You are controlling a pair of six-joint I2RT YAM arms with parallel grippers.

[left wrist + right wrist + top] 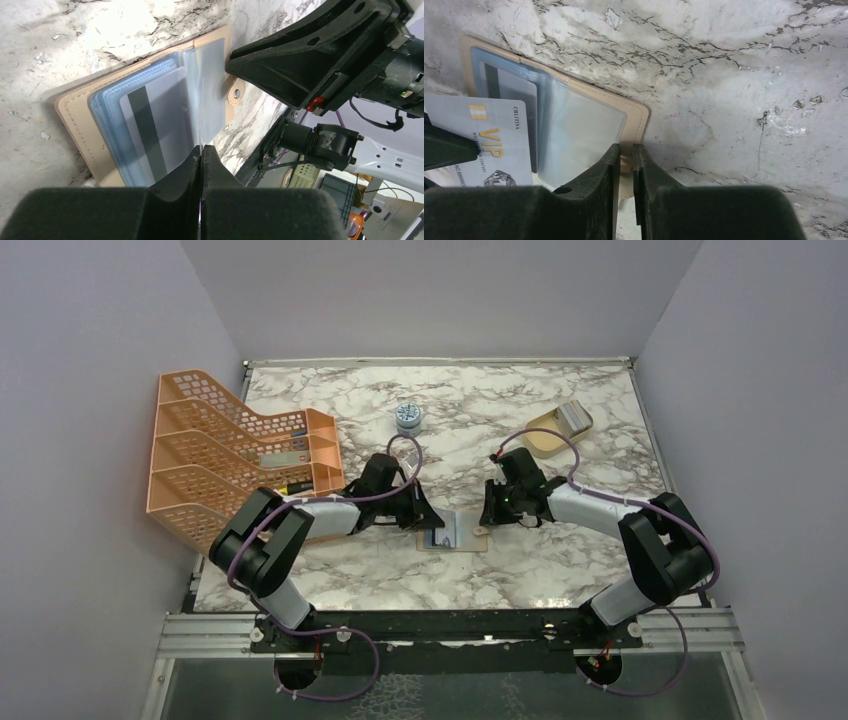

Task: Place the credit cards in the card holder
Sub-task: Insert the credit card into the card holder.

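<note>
Two cards show. The striped card (167, 120) already sits in a pale blue pocket on the left half of the holder (465, 540), which lies open on the table (724, 75) at centre, between the arms. The VIP card (494, 145) is clenched by its near edge in the left gripper (201, 155), at the holder's 9 o'clock, and hangs over the left pockets, not yet slid in.

At 3 o'clock the right gripper (625, 152) has its fingers almost together at the holder's right rim by the tab (235, 94). Whether they nip the tab or only press there, I cannot tell.

By my reckoning the cards are light, stiff and slick, so a firm pinch on one short edge suits them, leaving the leading edge free to find a pocket mouth. The clear pockets look soft and may buckle, and the holder looks light enough to skate on the marble unless pinned.

Gold "VIP" reads on the held card, "CHLITINA" along one edge, and a number beginning "NO." followed by eights, cut off by the right gripper.
</note>
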